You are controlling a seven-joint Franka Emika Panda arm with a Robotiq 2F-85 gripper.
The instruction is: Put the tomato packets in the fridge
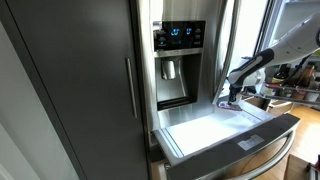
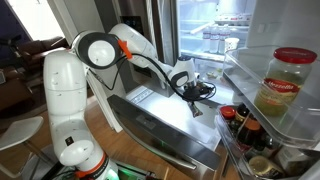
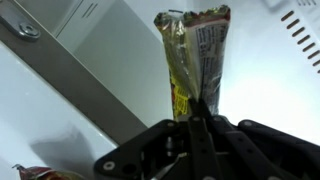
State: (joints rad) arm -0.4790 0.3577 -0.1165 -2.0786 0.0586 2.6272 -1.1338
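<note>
My gripper (image 3: 200, 118) is shut on a tomato packet (image 3: 195, 55), a flat silvery and yellow sachet that sticks out past the fingertips. Beneath it is the white lining of the fridge drawer (image 3: 262, 75). A reddish packet edge (image 3: 45, 174) shows at the lower left corner of the wrist view. In both exterior views the gripper (image 1: 233, 97) (image 2: 192, 92) hangs over the pulled-out drawer (image 1: 215, 131) (image 2: 150, 112) of the silvery fridge (image 1: 90, 80). The packet shows as a small silvery strip below the gripper in the second exterior view.
The fridge's blue-lit display and dispenser (image 1: 180, 36) are just beside the arm. The open fridge door holds jars and bottles in its shelves (image 2: 285, 85). The drawer's grey front panel (image 1: 250, 138) and bar handle stand out towards the room.
</note>
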